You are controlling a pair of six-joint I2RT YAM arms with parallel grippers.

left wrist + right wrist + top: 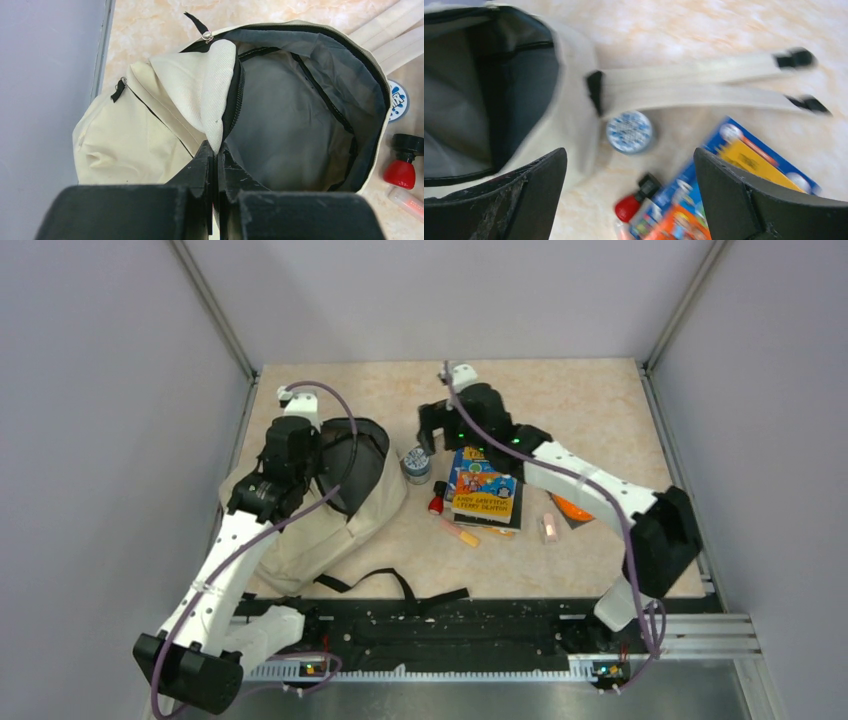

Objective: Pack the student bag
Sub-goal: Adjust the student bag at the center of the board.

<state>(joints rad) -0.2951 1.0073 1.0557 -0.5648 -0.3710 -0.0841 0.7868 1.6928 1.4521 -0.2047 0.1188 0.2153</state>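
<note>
On worktop [570, 400], left side: student bag [320, 525], mouth gaping (grey lining visible). Left pincer [216, 152] pinching the bag's cream flap edge. Right pincer [628, 157] spread wide above round tin [629, 131], near books [484, 495].

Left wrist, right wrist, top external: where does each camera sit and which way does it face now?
Top external: above and behind the bases, looking down at the table; the left arm and right arm show.
Left wrist: on the left arm, looking past the left gripper, shut on the student bag flap, into the open bag.
Right wrist: on the right arm, looking down through the open right gripper at a round tin and books.
Shared: both wrist views show the bag, tin and red bottle.
</note>
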